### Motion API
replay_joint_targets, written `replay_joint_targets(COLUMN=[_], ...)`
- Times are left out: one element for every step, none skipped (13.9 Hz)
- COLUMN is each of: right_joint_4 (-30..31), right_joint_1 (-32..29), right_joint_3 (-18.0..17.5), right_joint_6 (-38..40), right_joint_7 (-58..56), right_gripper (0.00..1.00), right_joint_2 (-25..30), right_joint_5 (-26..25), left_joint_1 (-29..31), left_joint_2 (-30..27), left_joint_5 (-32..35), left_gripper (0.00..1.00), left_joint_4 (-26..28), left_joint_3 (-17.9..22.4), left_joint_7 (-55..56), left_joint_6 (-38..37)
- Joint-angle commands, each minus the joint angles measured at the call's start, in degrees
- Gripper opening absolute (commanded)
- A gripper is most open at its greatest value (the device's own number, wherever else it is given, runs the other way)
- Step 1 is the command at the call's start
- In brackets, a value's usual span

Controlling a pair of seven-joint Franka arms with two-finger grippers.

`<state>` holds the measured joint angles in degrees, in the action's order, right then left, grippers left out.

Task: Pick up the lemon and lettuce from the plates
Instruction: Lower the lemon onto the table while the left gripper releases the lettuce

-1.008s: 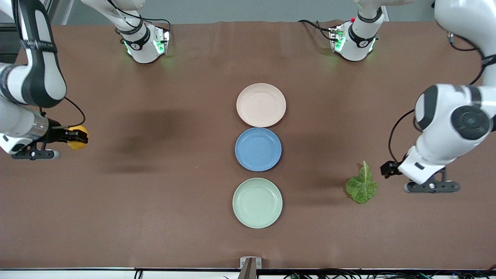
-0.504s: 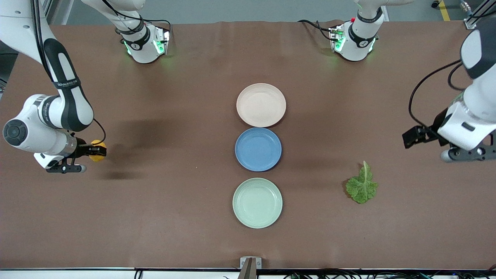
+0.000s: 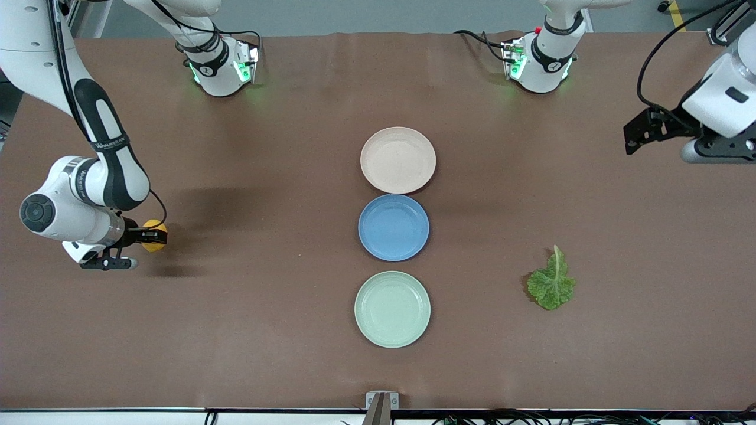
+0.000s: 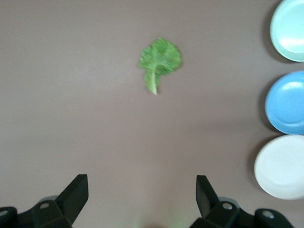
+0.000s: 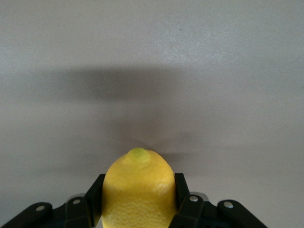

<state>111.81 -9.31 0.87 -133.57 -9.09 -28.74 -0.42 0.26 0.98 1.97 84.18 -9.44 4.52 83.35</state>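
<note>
1. The beige plate (image 3: pixel 398 160) and mint plate (image 3: pixel 392 309) both sit bare.
2. The lettuce (image 3: pixel 551 281) lies on the table toward my left arm's end; my left gripper (image 4: pixel 142 194), fingers spread wide, hangs above it, holding nothing.
3. My right gripper (image 3: pixel 155 235) clamps the lemon (image 5: pixel 137 192) low over the table; I judge only release remains.

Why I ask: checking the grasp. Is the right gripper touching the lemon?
Touching. The right wrist view shows the right gripper with fingers pressed against both sides of the lemon.
</note>
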Motion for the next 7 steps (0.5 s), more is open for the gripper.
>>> replay_joint_targets(right_joint_4=[-0.9,-0.9,-0.9,-1.0,-0.9,-0.9,-1.1], right_joint_1=[-1.4,-1.4,-1.2,-1.1,-1.0,-0.8,-0.8], right_joint_3=[-1.4,-1.4,-1.4,-1.4,-1.4,-1.4,-1.4], right_joint_6=[-0.7,-0.7,-0.7,-0.6,-0.1,0.7,2.9], right_joint_7=[0.8,0.8,0.8,0.8,0.9,1.0,1.0], right_gripper=[0.22,0.23,0.28,0.50,0.80,0.85,0.91], right_joint_2=[-1.2,-1.7,-1.8,-1.8,-1.7,-1.1,0.2], right_joint_5=[0.0,0.5,1.6,1.7,1.7,1.7,1.7], left_joint_1=[1.3,1.1,1.0,1.1,1.1,1.1,1.2], left_joint_2=[-4.4,-6.0,-6.5,-7.6,-8.7,-9.9,-11.2], left_joint_5=[-3.8,-3.9,-3.9,-3.9,-3.9,-3.9,-3.8], left_gripper=[1.00,1.00,1.00,1.00,1.00,1.00,1.00], left_joint_4=[6.2,7.7,8.9,10.1,11.3,12.7,14.2], left_joint_3=[-0.1,0.1,0.4,0.4,0.4,0.3,0.3], left_joint_7=[-1.4,-1.4,-1.4,-1.3,-1.2,-1.2,-1.2], left_joint_6=[0.4,0.5,0.5,0.7,1.6,2.9,4.7])
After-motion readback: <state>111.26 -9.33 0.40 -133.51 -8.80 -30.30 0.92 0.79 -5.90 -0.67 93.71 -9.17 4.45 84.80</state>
